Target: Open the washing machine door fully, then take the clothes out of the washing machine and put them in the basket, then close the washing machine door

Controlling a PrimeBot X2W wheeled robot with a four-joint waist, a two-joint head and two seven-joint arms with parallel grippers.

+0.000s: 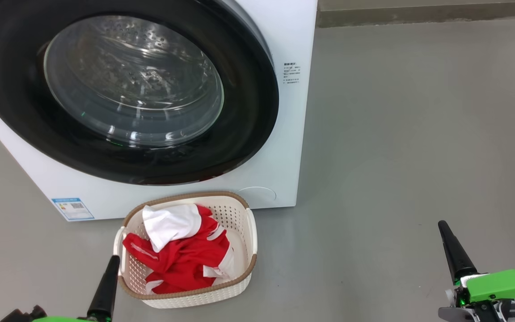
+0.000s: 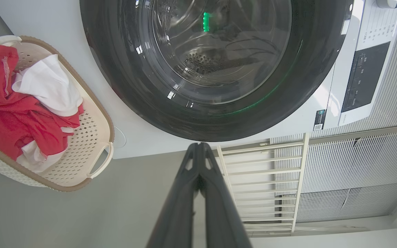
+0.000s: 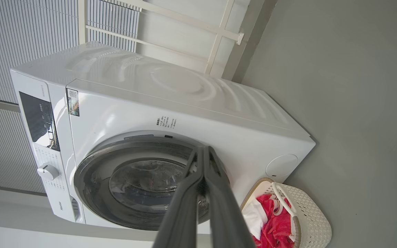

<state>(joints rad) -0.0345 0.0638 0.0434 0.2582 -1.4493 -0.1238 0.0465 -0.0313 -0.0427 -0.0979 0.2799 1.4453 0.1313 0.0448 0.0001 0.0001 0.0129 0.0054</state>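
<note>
Two grippers inspected. Found left gripper [image 1: 113, 260] with both fingers pressed tight together, holding nothing, tip aimed at the washing machine door [image 1: 248, 112] ahead of and above it. Found right gripper [image 1: 441, 224] likewise pressed together and empty, above bare grey floor [image 1: 396, 134], well apart from everything else. Noted door lying flush against the front of the white washing machine [image 1: 286, 170], with perforated drum [image 1: 150, 40] visible through the glass. Located basket [image 1: 236, 219] just beside the left gripper's tip, on the side toward the right gripper, standing on the floor close under the door's black rim. Recorded clothes [image 1: 186, 261] inside the basket: red garments with white trim, white cloth piece [image 1: 168, 223] uppermost, on the side nearer the washing machine.
</note>
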